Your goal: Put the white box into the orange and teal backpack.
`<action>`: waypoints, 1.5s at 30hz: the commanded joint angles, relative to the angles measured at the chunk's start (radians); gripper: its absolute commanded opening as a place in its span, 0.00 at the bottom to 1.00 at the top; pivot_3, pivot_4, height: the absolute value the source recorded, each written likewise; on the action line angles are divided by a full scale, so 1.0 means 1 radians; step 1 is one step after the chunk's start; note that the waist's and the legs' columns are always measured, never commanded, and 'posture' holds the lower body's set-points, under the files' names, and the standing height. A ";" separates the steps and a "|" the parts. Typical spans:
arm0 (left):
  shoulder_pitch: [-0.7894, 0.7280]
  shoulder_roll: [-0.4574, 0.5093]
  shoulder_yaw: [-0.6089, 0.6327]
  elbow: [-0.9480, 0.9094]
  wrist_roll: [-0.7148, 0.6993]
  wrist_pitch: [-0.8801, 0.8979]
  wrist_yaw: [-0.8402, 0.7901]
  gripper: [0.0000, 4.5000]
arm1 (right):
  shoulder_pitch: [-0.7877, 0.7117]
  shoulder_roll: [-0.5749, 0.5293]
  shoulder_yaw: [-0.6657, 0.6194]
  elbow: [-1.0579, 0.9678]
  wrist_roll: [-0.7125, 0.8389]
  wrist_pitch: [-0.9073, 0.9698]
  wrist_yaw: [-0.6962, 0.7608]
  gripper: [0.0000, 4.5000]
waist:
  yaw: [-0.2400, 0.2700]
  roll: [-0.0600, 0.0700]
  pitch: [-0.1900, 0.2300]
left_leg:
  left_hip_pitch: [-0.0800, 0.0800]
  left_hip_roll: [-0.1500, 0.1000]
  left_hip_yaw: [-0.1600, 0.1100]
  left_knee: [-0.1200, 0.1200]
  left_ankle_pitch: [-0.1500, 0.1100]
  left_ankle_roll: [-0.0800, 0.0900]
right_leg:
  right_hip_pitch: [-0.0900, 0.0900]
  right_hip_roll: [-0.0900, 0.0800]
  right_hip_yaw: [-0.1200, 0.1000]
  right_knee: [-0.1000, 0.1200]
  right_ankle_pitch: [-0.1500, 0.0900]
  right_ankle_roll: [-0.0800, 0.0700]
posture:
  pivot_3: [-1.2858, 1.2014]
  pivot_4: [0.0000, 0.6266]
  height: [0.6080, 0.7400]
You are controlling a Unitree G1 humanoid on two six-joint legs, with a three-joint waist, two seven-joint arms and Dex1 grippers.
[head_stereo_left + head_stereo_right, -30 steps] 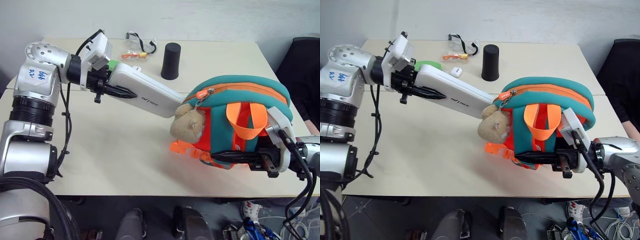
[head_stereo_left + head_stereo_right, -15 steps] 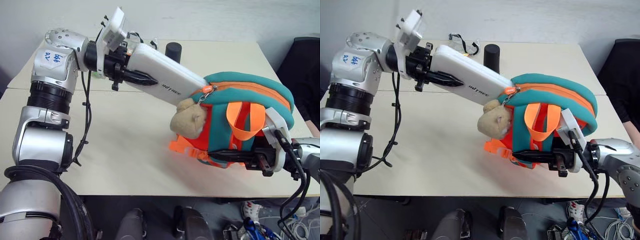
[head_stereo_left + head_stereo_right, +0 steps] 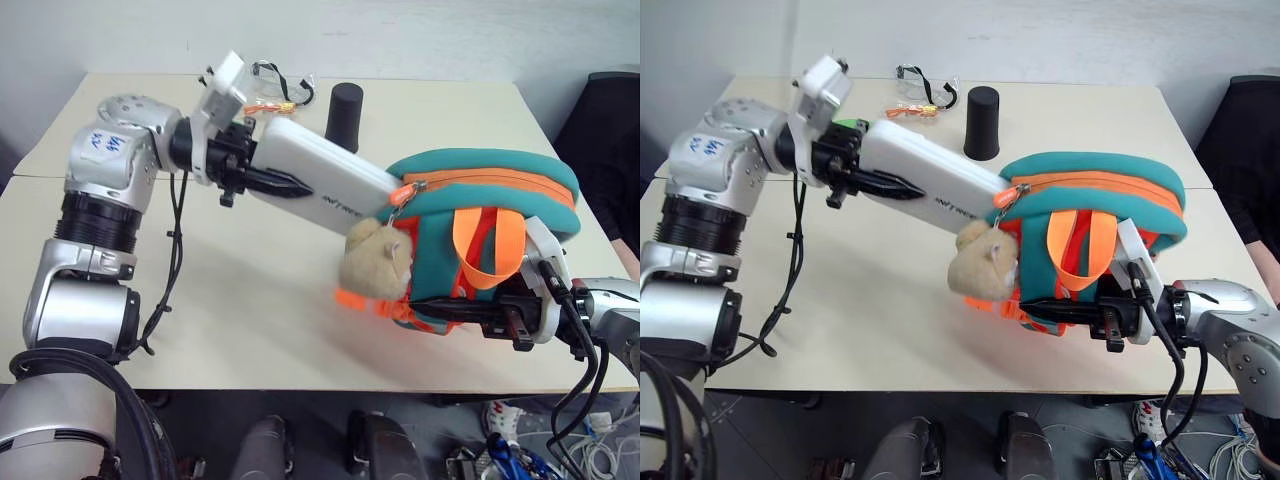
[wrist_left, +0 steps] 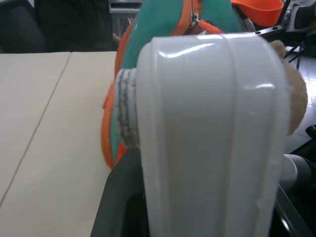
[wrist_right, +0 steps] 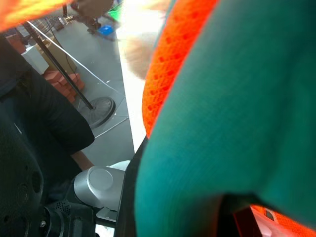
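Note:
My left gripper is shut on the near end of the white box, a long flat case with dark lettering, and holds it slanting down to the right above the table. The box's far end lies at the zipper mouth of the orange and teal backpack, beside the orange zip pull. A tan plush toy hangs just under that end. My right gripper is shut on the backpack's lower edge at the table's near right. In the left wrist view the white box runs toward the backpack.
A black cup stands behind the box, with safety glasses and small orange pieces to its left. Behind my left wrist lies a green object. A person in dark clothes sits at the right edge. The table is bare in front.
My left arm shifted the box slightly rightward and kept its far end at the backpack's zipper mouth. The backpack and plush toy shifted slightly left and down. The right gripper shifted slightly left with them.

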 commanded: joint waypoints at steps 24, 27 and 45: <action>0.194 -0.444 0.041 -0.112 0.155 -0.125 0.353 0.43 | -0.059 0.033 0.033 -0.073 0.083 0.020 -0.053 0.00 | 0.002 0.000 0.000 | -0.001 -0.001 -0.001 0.003 0.000 0.001 | 0.000 -0.001 0.000 0.000 0.001 0.001 | 0.52 0.24 1.00; 0.195 -0.420 0.054 -0.122 0.146 -0.105 0.325 0.61 | -0.055 0.037 0.032 -0.068 0.078 0.016 -0.061 0.00 | 0.001 0.000 0.000 | -0.001 0.000 -0.001 0.004 0.000 0.001 | 0.000 -0.001 0.000 0.000 0.001 0.001 | 0.52 0.24 1.00; 0.160 -0.083 0.170 -0.299 -0.024 0.145 0.073 1.00 | -0.095 0.182 0.136 0.020 -0.107 -0.035 -0.215 0.00 | -0.002 0.000 0.000 | -0.001 0.000 0.000 0.004 0.000 0.001 | 0.000 0.000 0.000 0.001 0.001 0.001 | 0.52 0.24 1.00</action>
